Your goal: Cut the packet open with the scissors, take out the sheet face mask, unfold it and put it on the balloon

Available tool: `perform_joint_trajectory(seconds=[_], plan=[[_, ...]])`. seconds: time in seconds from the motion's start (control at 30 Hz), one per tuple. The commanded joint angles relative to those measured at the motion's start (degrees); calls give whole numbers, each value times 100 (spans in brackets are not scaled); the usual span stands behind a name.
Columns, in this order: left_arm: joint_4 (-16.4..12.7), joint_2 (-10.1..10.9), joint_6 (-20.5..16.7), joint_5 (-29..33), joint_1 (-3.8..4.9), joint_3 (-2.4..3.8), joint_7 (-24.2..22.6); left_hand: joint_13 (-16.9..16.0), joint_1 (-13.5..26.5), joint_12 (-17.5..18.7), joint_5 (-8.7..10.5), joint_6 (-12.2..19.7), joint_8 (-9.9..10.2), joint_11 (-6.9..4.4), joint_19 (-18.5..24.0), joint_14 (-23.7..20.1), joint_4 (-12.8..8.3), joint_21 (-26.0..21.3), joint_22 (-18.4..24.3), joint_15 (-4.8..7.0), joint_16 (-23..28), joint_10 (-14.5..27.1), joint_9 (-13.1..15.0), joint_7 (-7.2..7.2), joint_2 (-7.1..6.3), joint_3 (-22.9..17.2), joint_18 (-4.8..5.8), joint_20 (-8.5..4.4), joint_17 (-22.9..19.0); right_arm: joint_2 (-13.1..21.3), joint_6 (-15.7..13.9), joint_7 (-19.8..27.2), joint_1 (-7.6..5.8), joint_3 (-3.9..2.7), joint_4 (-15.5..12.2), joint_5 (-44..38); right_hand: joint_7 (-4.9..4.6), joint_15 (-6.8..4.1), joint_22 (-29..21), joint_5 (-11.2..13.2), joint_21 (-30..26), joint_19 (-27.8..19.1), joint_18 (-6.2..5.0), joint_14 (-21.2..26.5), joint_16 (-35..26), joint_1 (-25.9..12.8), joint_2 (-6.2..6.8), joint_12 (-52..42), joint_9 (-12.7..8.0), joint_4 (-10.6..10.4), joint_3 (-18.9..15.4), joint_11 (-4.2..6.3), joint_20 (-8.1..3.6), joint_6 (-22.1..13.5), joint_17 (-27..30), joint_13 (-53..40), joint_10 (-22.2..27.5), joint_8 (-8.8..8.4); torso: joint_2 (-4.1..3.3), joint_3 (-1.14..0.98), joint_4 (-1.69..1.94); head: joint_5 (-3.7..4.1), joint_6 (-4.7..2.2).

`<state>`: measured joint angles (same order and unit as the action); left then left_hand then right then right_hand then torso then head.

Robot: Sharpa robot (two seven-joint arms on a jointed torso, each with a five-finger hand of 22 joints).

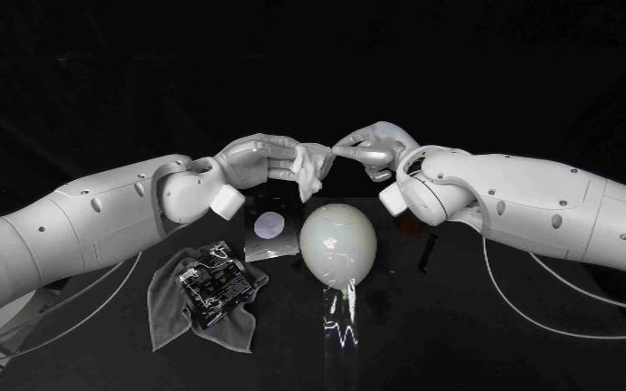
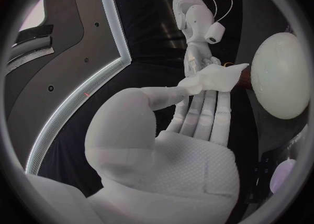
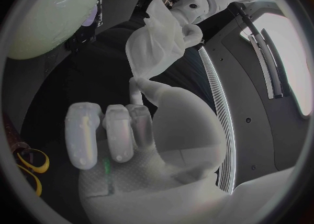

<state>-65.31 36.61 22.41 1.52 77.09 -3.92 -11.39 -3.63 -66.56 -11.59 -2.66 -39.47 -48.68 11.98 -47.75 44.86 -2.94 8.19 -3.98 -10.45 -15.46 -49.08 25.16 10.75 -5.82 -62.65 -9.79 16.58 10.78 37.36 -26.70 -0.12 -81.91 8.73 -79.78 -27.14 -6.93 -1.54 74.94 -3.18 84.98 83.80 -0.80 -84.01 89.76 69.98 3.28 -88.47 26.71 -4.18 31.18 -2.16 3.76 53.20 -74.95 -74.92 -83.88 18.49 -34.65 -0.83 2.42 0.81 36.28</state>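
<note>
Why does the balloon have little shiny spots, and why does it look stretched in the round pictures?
Head view: light glints off the balloon as small bright spots on its smooth skin. Left wrist view and right wrist view: the fisheye lens stretches the balloon near the circle's rim and bends straight edges.

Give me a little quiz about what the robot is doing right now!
1. True or false: the mask lies flat on the table.
2. Who holds the mask? A one hand, B both hands, C neither.
3. Fill in: the pale egg-shaped thing below the hands is the ___.
Key: 1 false; 2 B, left hand and right hand; 3 balloon.
</note>
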Motion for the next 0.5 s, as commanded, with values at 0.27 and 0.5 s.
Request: perform_joint_trajectory(seconds=[0.27,0.5], plan=[[-14,51,12,140,12,7,56,3,177,143,-26,103,-169,-35,-417,494,-68,195,-51,93,-3,-127,1331,329,-38,-138,-85,-101,-3,253,-41,691,14,15,-145,511,-187,158,1215,29,-341,100,-125,-598,23,-283,183,342,-150,-321,-384,-182,199,-287,-1503,-1222,-358,-345,0,0,-4,9,-12],[-68,112,22,96,12,5,61,2,372,233,-490,96,-269,-79,-639,895,-125,341,-92,181,-62,-213,1388,295,-98,-193,-82,-205,68,418,-109,899,102,35,-240,369,-191,164,1220,26,-330,110,-124,-599,24,-113,163,340,-161,-253,-387,-186,227,-260,-1505,-1221,-356,-391,-4,-4,-5,2,-19]])
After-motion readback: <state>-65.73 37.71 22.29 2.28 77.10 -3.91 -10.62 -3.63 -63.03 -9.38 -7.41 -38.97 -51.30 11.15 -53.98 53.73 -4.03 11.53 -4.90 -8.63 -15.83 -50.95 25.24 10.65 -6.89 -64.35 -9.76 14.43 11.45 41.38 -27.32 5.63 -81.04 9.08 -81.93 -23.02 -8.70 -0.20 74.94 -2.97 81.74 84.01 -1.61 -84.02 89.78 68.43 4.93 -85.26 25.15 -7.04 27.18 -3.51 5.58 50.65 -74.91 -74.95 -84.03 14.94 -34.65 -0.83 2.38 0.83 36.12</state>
